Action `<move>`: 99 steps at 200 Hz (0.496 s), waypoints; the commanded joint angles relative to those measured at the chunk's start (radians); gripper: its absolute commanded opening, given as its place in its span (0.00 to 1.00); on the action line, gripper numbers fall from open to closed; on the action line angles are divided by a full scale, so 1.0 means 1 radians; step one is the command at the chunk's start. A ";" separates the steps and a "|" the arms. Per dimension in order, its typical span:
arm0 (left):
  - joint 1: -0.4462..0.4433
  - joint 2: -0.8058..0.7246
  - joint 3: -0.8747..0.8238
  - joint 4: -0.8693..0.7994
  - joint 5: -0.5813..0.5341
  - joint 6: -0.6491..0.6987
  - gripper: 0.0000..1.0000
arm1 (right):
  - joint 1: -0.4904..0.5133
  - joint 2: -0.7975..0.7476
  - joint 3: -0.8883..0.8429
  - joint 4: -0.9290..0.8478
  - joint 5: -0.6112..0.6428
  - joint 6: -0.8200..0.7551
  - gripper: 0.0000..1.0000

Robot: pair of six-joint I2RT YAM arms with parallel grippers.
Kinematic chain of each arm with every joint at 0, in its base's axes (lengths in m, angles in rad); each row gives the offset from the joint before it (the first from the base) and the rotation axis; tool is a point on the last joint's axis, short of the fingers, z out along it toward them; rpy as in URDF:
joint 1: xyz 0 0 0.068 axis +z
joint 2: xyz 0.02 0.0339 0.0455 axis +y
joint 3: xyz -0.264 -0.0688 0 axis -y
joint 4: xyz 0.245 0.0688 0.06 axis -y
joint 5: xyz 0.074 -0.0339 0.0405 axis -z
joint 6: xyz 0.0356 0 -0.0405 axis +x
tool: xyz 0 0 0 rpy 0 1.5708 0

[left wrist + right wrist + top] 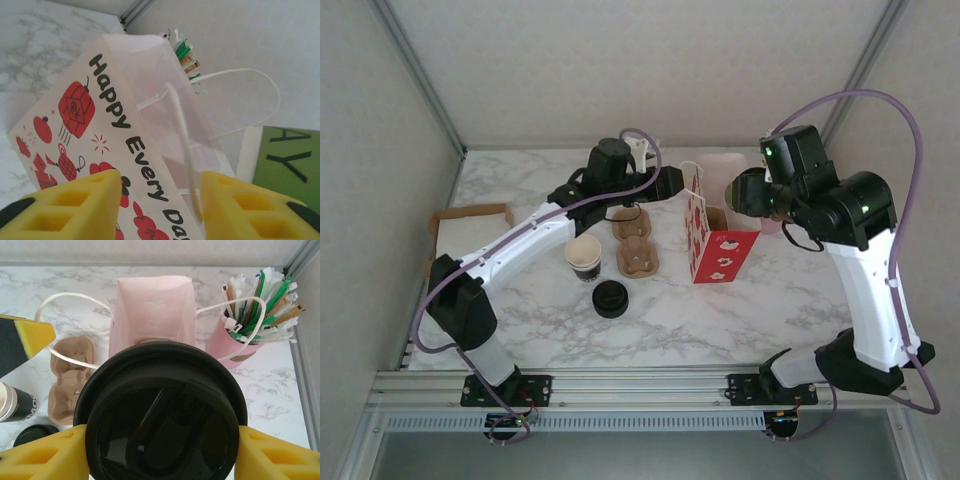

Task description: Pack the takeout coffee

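The takeout coffee (165, 415) is gripped in the right claw (162, 455), paper bag (152, 310) mouth just ahead of it, while the handle (180, 130) is straddled by the unclenched left claw (160, 205), probably so the bag's kept open.

Overhead, two wrist close-ups on bag (725, 255)

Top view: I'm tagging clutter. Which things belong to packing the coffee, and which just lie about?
Job: takeout coffee in the right gripper; paper bag; left gripper at its handle.
Lying about: lidless cup; loose black lid; pulp carriers; pink cup of stirrers.
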 commanded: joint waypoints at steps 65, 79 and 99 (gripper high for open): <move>-0.064 -0.087 -0.041 0.046 -0.031 -0.093 0.09 | -0.086 0.040 -0.042 -0.004 -0.137 -0.047 0.65; -0.076 -0.104 -0.053 0.049 -0.051 -0.111 0.08 | -0.090 0.042 -0.048 -0.003 -0.149 -0.052 0.65; -0.094 -0.130 -0.070 0.045 -0.088 -0.132 0.04 | -0.099 0.047 -0.050 -0.008 -0.161 -0.059 0.65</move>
